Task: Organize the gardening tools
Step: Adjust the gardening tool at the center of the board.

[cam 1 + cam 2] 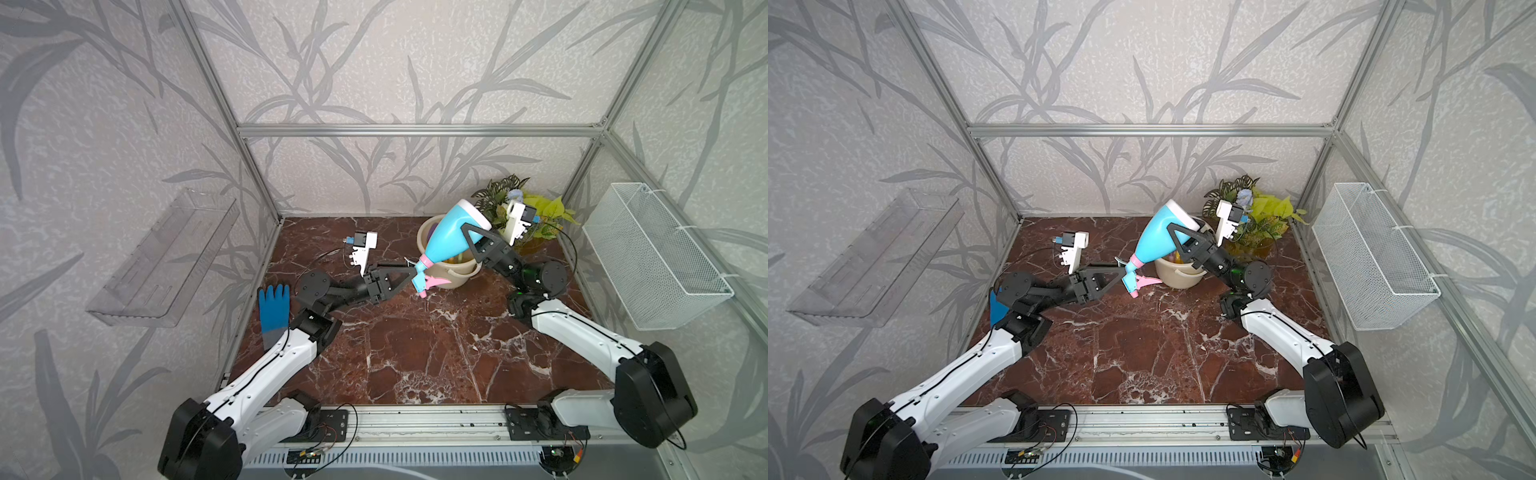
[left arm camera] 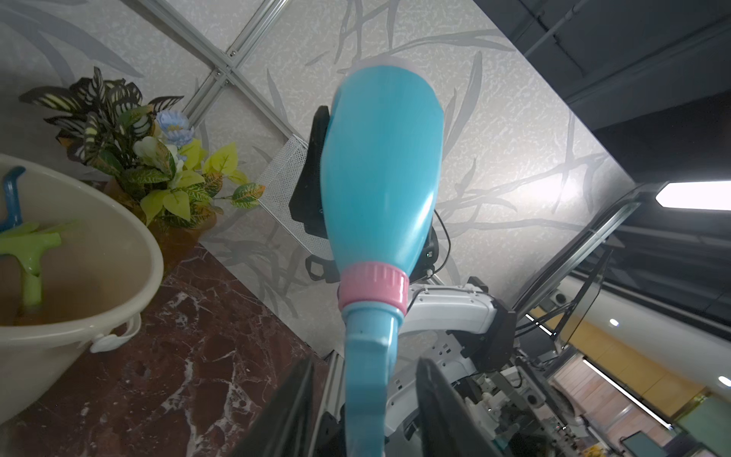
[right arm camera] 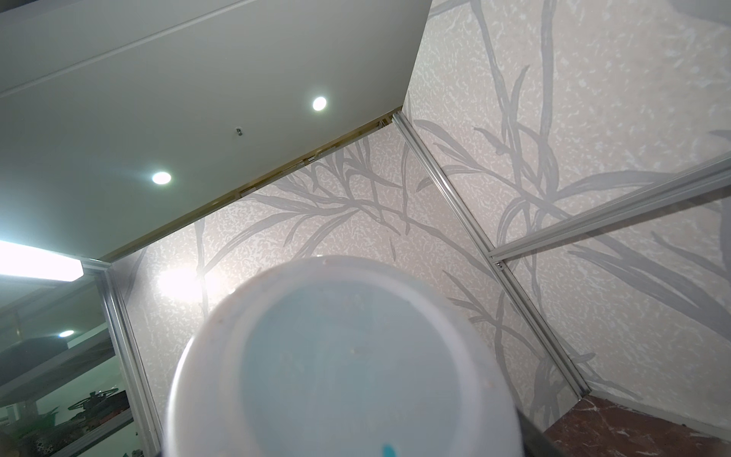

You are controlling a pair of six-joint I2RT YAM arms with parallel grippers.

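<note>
The light-blue spray bottle [image 1: 451, 237] [image 1: 1156, 239] with a pink collar hangs tilted in the air, base up, over the front of the cream bucket [image 1: 455, 279]. My right gripper [image 1: 459, 232] [image 1: 1168, 235] is shut on its wide body; the bottle's pale base [image 3: 328, 364] fills the right wrist view. My left gripper [image 1: 411, 276] [image 2: 366, 362] straddles the spray head [image 2: 368, 356], open, with a gap on each side. In the bucket [image 2: 152, 253] lie a green rake [image 2: 31, 245] and a blue fork [image 2: 12, 194]; other tools are mostly hidden.
A blue glove [image 1: 274, 309] lies flat at the left edge of the marble table beside my left arm. A potted plant [image 1: 536, 208] stands at the back right, behind the bucket. A white wire basket [image 1: 660, 257] hangs on the right wall. A clear shelf [image 1: 166, 257] is on the left wall.
</note>
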